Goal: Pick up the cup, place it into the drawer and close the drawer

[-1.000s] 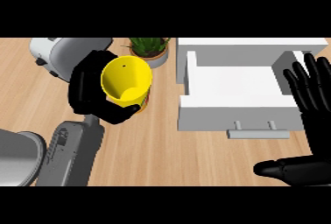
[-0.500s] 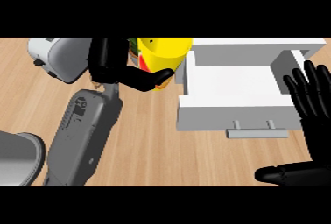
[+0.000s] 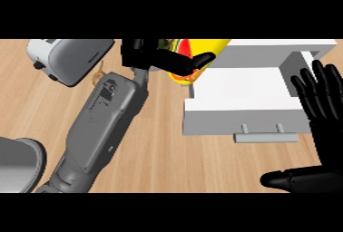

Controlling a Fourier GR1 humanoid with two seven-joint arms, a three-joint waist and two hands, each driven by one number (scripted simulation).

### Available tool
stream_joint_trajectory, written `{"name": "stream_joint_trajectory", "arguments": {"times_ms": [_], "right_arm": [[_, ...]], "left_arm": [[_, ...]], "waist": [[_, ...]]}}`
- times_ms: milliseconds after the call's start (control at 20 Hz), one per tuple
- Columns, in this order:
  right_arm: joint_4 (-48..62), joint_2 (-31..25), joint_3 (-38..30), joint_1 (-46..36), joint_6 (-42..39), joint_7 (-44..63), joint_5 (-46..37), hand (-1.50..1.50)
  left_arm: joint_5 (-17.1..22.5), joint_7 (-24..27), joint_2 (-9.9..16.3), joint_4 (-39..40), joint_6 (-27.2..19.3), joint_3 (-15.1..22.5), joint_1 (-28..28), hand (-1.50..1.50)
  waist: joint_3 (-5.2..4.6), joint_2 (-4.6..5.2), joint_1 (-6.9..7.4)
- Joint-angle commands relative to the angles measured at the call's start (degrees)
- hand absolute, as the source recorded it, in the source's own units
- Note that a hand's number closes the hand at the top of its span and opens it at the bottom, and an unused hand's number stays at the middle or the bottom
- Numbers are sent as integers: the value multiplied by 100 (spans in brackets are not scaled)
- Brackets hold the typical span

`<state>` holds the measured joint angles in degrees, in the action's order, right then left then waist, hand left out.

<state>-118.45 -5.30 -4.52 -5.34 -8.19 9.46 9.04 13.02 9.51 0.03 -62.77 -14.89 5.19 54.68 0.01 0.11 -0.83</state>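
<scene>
Curling my left hand (image 3: 167, 59) round the glossy yellow cup (image 3: 201, 56), tilted beside the boxy white drawer (image 3: 237, 97), my right hand (image 3: 321, 104) spread flat.

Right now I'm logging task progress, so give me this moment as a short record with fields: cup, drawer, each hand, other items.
cup: yellow cup, tilted, held above the counter at the drawer's left edge, not yet inside
drawer: white drawer, open, nothing visible inside, handle facing the robot
left hand: left hand curled round the cup
right hand: right hand open, fingers up, resting at the view's right edge
other items: toaster at the upper left of the counter
</scene>
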Motion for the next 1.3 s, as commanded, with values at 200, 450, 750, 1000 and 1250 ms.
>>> {"name": "stream_joint_trajectory", "arguments": {"times_ms": [200,450,750,1000,1250], "right_arm": [[-127,-186,-308,123,-193,70,387,-150],[216,-288,-505,107,-392,-202,544,-150],[280,-211,-186,-92,-307,-192,189,-150],[225,-94,-100,-343,-123,-41,180,-150],[257,-83,-32,-237,-151,-87,84,-150]], "left_arm": [[561,363,-3,1594,-584,349,1102,150],[847,776,-3,2259,-650,554,1305,150],[1683,1023,-3,2946,-983,1428,1519,150],[1814,1068,-3,3692,-877,1711,2017,150],[2089,1226,-3,3735,-858,2293,1837,150]], "waist": [[2,17,-114],[3,25,-114],[3,46,-233],[5,106,-388],[5,86,-359]]}}
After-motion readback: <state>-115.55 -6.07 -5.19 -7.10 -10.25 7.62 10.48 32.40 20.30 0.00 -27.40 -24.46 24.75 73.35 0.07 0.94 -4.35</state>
